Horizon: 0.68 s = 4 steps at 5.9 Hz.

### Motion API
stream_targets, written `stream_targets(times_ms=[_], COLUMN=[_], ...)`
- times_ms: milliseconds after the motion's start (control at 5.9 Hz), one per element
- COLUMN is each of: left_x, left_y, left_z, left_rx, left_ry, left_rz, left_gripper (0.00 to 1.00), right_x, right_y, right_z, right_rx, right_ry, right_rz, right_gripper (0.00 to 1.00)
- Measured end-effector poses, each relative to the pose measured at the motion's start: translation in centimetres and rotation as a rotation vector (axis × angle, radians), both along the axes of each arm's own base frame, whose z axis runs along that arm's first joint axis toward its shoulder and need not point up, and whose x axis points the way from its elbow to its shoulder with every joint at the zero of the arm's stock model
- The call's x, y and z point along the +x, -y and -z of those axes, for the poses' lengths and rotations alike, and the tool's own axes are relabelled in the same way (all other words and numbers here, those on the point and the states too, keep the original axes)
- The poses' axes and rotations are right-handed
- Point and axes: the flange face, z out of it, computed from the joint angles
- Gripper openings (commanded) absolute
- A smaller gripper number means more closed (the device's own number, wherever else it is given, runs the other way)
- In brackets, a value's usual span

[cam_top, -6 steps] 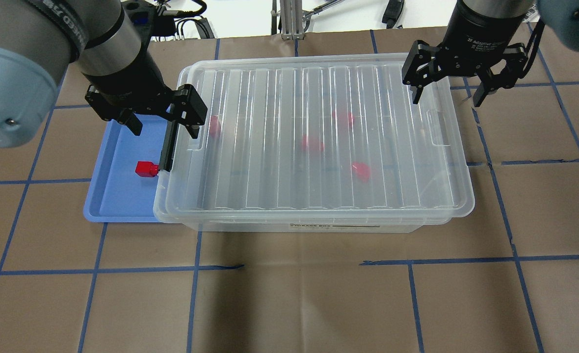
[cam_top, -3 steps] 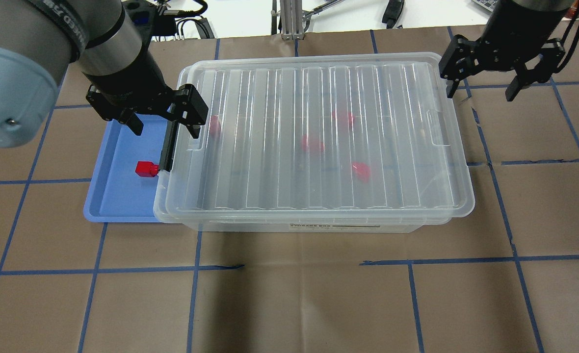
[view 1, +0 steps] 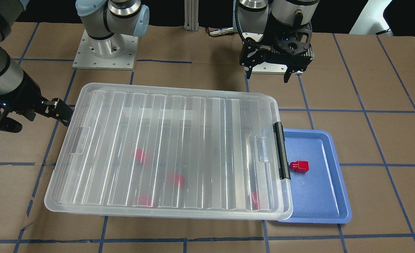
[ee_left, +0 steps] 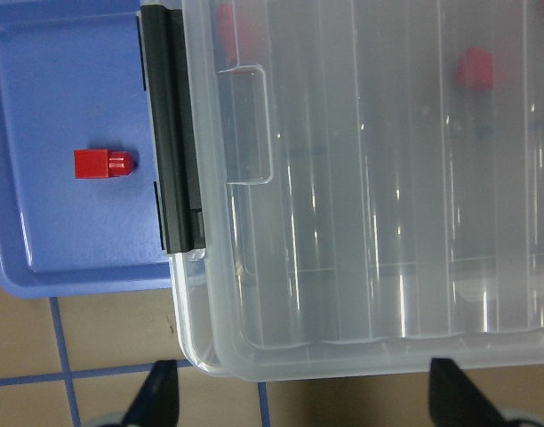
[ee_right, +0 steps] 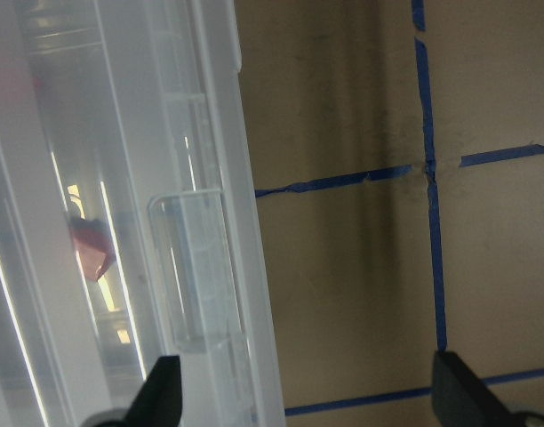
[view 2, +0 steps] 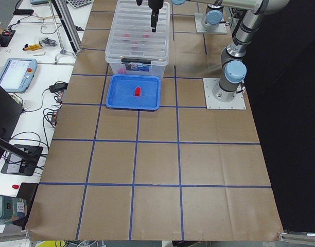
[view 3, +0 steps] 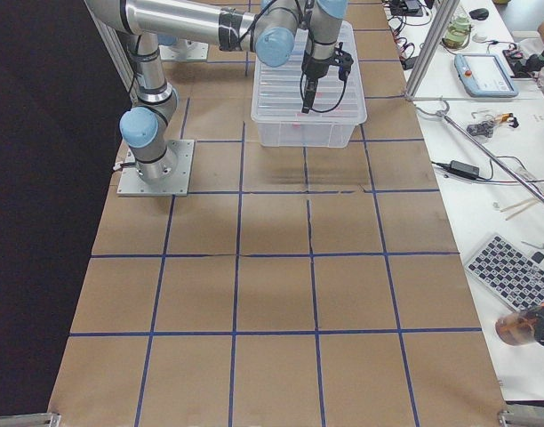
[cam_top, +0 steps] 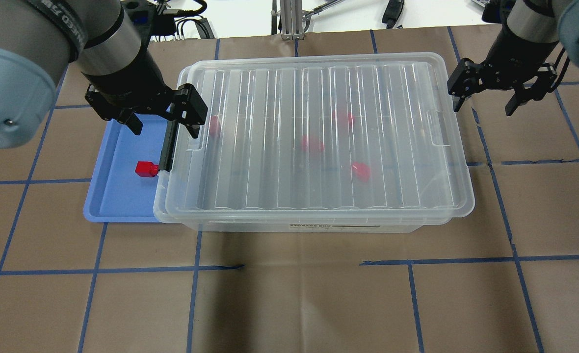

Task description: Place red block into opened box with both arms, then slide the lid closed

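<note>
**Lid laid over the box, both end effectors spread and empty**

In the overhead view the ribbed lid [cam_top: 319, 98] is seen covering the clear box [cam_top: 319, 226] on the table [cam_top: 289, 304], and four red blocks [cam_top: 313, 144] are visible through it. One more red block [cam_top: 145, 168] is seen on the blue tray [cam_top: 118, 206] at the box's 9 o'clock, just beside the black latch [cam_top: 167, 147]. The left end effector [cam_top: 164, 130] is held above that latch end with fingers apart and nothing gripped. The right end effector [cam_top: 484, 109] is held off the lid, past the box's 2 o'clock corner, fingers likewise apart.
</note>
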Motion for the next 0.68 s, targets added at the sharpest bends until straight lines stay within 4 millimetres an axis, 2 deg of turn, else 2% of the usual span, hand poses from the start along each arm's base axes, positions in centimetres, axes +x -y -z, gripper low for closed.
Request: stream_targets(times_ms=[169, 339, 677], left_x=[0.0, 0.0, 0.0], left_y=[-0.2, -0.4, -0.6], left_z=[0.0, 0.1, 0.3], left_rx=[0.001, 0.005, 0.009], left_ry=[0.004, 0.007, 0.009], left_rz=[0.002, 0.002, 0.004], left_gripper=[0.98, 0.98, 0.98], right_x=[0.1, 0.1, 0.1], right_y=[-0.3, -0.6, -1.1], right_z=[2.4, 3.9, 5.0], right_rx=[-0.007, -0.003, 0.018], right_ry=[0.000, -0.002, -0.006], right_rz=[-0.001, -0.003, -0.003], right_gripper=[1.00, 1.00, 1.00])
